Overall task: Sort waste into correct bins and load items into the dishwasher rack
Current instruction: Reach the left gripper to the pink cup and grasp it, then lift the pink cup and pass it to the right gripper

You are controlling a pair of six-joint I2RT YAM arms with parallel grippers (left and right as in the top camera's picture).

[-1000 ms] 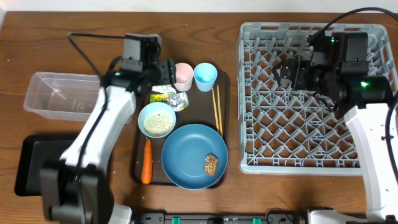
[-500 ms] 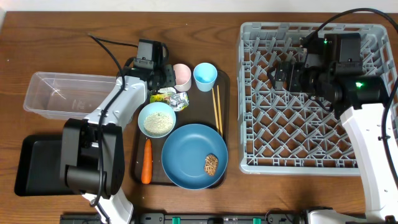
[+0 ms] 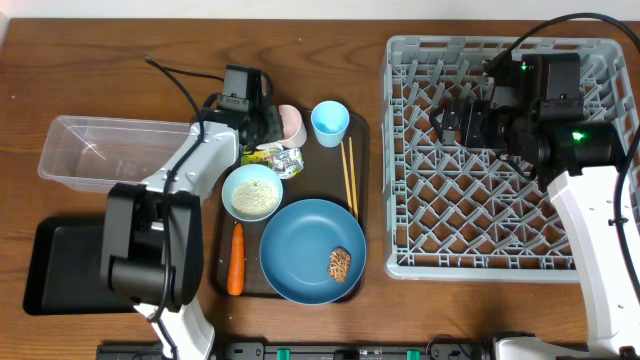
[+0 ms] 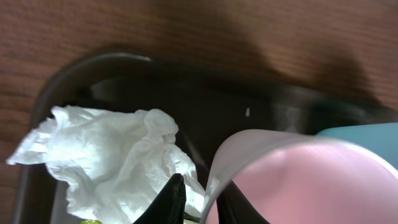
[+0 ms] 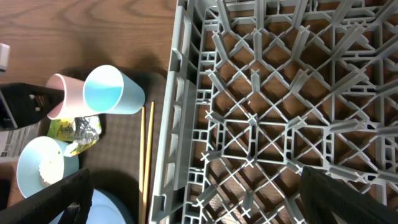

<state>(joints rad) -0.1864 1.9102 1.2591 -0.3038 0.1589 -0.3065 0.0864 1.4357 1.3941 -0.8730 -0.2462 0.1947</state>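
Observation:
My left gripper [image 3: 272, 120] is at the back left of the brown serving tray [image 3: 325, 165], its jaws closed on the rim of the pink cup [image 3: 294, 122]. In the left wrist view one finger [image 4: 171, 200] is outside the pink cup's wall [image 4: 292, 180] and the other is inside. A crumpled white tissue [image 4: 112, 155] lies just left of them. Nearby are the light-blue cup [image 3: 330, 122], the yellow-green and silver wrapper [image 3: 273, 157], the bowl of rice [image 3: 252, 192], the carrot [image 3: 236, 258], the chopsticks [image 3: 349, 177] and the blue plate [image 3: 305, 245] with a brown lump [image 3: 341, 264]. My right gripper [image 3: 458, 120] hangs open over the grey dishwasher rack [image 3: 500, 200].
The clear tub [image 3: 95, 150] stands at the left, and the black tray [image 3: 55, 265] lies in front of it. The rack's left wall [image 5: 177, 124] runs close beside the serving tray and the chopsticks [image 5: 147, 155].
My left gripper has moved in to the pink cup and closed on its rim. The right gripper has shifted slightly left over the rack and stays open.

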